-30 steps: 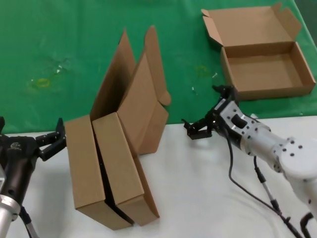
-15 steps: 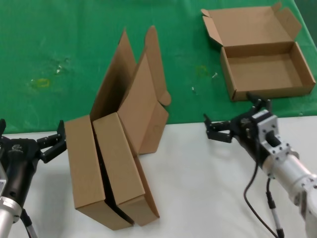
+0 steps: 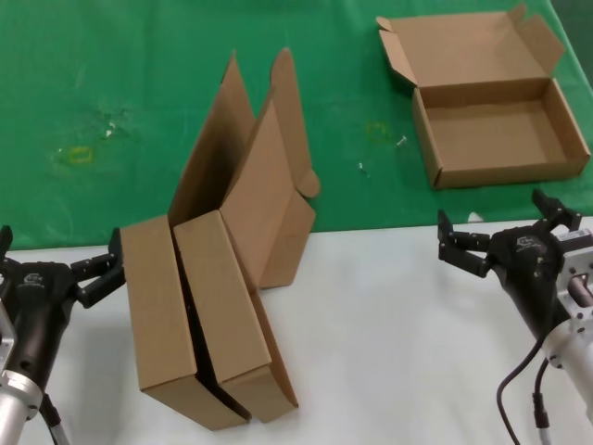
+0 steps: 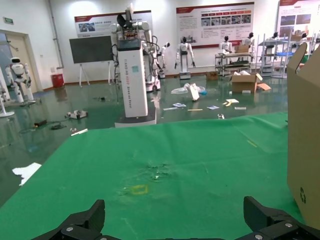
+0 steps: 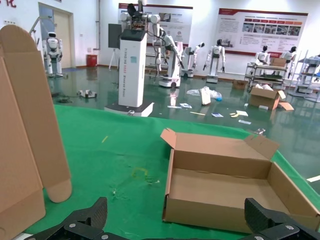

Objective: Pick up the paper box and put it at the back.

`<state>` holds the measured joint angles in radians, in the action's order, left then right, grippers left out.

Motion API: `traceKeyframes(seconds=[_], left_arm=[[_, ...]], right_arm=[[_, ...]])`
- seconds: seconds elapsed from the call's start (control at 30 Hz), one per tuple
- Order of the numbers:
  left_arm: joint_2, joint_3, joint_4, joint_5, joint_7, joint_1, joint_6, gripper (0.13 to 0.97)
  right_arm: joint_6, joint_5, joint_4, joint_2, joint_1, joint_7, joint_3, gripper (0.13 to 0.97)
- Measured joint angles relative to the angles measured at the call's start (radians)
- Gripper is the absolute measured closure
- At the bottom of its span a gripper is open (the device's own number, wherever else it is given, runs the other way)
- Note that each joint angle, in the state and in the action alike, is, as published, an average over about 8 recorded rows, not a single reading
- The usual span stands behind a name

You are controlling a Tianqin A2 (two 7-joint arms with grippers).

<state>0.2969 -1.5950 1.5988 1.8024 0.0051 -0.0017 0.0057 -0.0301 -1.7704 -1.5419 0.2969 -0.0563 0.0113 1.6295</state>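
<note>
Head view, near edge: left gripper (image 3: 57, 255) raised over the white tabletop (image 3: 389, 324), jaws spread wide, nothing between them. Its inner finger tip sits just beside the outer wall of the nearest upright box (image 3: 159, 315), apparently not touching; the gap is too fine to call for sure.

Right gripper (image 3: 505, 232) also over the white tabletop, at the opposite side, jaws spread wide and empty. Well apart from the standing boxes.

Between the two grippers, closer to the left one: two brown cardboard boxes standing on edge, side by side on the white tabletop, with a narrow dark gap between them. The second upright box (image 3: 225, 311) stands on the side away from the left jaws. Both lids are open and rise behind them, leaning over the green cloth (image 3: 111, 83); rounded tuck flaps show at the top.

Beyond the right jaws, just ahead of them: the paper box (image 3: 496, 125) lies flat on the green cloth, lid hinged open and laid back, tray empty, flaps standing up at the lid corners. It is apart from the right gripper, not touched.

Left wrist view: finger tips at the lower corners, wide apart; green cloth ahead with a faint yellowish stain (image 4: 137, 189); a cardboard wall at the edge. Right wrist view: open paper box (image 5: 230, 182) straight ahead of the spread jaws.
</note>
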Motion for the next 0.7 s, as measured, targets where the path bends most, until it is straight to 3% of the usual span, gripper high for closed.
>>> traceKeyframes(seconds=[0.7], left_arm=[[0.0, 0.0, 0.0, 0.0, -0.001, 0.0, -0.001, 0.132]], right_arm=[[0.003, -0.003, -0.005, 0.0, 0.005, -0.001, -0.003, 0.129]])
